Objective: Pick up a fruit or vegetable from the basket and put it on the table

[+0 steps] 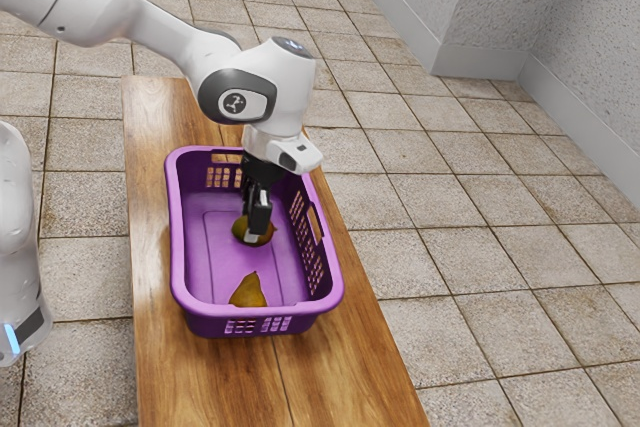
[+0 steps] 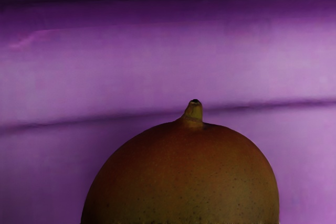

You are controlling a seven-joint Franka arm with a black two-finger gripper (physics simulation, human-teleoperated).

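One wooden table (image 1: 165, 377) bears the purple basket (image 1: 176, 247), its walls around the gripper (image 1: 256, 228); I cannot tell how wide or narrow that stands. A rounded, reddish fruit (image 2: 184, 177) lies right at its tips, inside the basket; a yellowish pear (image 1: 248, 293) lies apart, by an end wall.

Under the black gripper (image 1: 254, 235), a fruit (image 2: 194, 182) rust-red round its olive, dark-tipped stem (image 2: 193, 113), fading to speckled brownish olive; around the gripper, a purple basket (image 1: 176, 247) with gridded openings; near it, a mustard-brown pear (image 1: 248, 293); lower down, streaky orange-brown wood (image 1: 370, 387); farther out, mottled beige tiles (image 1: 420, 247).
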